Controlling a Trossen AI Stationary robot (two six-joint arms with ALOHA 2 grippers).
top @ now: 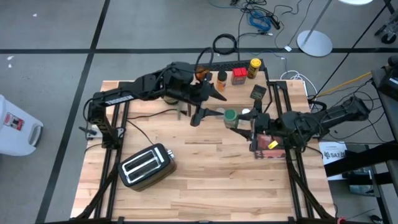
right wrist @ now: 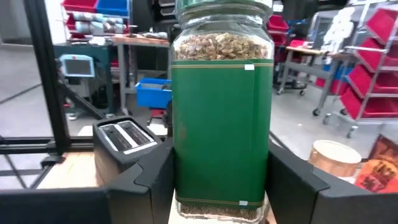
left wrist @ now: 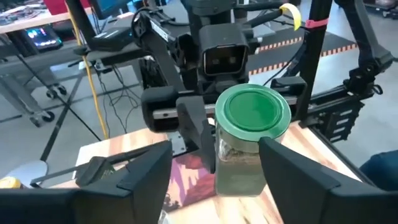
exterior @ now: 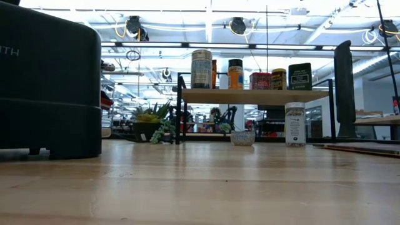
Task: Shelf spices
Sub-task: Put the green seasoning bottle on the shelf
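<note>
Six spices are already sitting on the shelf in the low view: a tall tin, an orange one partly behind it, an orange-label jar, a red tin, a yellow-topped jar and a dark tin. So approx. half the job is looking done. At least two are waiting: a white-label jar standing on the tabletop just in front of the shelf, and the green-lidded jar, which is in play right now. There may be more, but I can't tell from these views.

The green-lidded jar is held upright well above the tabletop's middle, a bit toward the shelf, w/ both arms meeting around it. The right gripper is clamping it low on its two flat sides, fingers pressing against the green label. The left gripper is coming at it from the opposite side, its fingers spread wide and straddling the jar w/o closing on it; one of the right arm's fingers is showing in the gap. This is looking like a hand-off between arms, i.e. the jar hasn't reached the shelf yet. Its base is hanging well above the wood.

Well apart, the toaster is lying toward the near left corner.
</note>
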